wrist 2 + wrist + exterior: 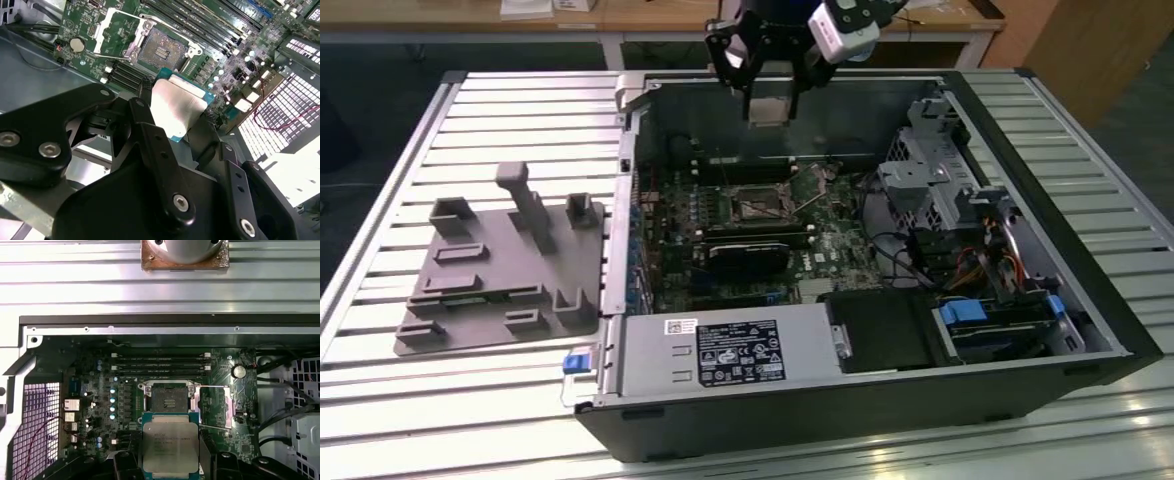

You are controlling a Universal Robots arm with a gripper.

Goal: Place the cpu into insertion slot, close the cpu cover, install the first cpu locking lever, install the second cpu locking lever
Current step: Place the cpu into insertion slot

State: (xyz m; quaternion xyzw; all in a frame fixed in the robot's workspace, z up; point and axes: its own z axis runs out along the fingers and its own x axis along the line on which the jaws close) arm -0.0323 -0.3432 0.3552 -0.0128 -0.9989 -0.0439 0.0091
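Progress check: step one is underway and nothing's finished. The black claw (170, 462) is clamped shut on the small flat square silver-faced cpu (167, 445), one finger on each side of it, and hangs above the open black computer case (854, 420) near the case's far wall in the exterior view. So the chip is up in the air, not seated.

The small square dark insertion slot with its silvery rim (167, 401) sits in the middle of the green circuit board (100, 370), just beside the long memory slots, and it's empty: you can see its bare contact field in both wrist views. The thin silvery square cpu cover (200, 407) is flipped open beside it. My read is that seating the chip, closing the cover and both levers are all left to do.

Hard to make out: the locking levers. There are thin wire-like lines around the socket, but I can't tell which is which. The chip's underside is hidden, and the fingers cover its side edges.
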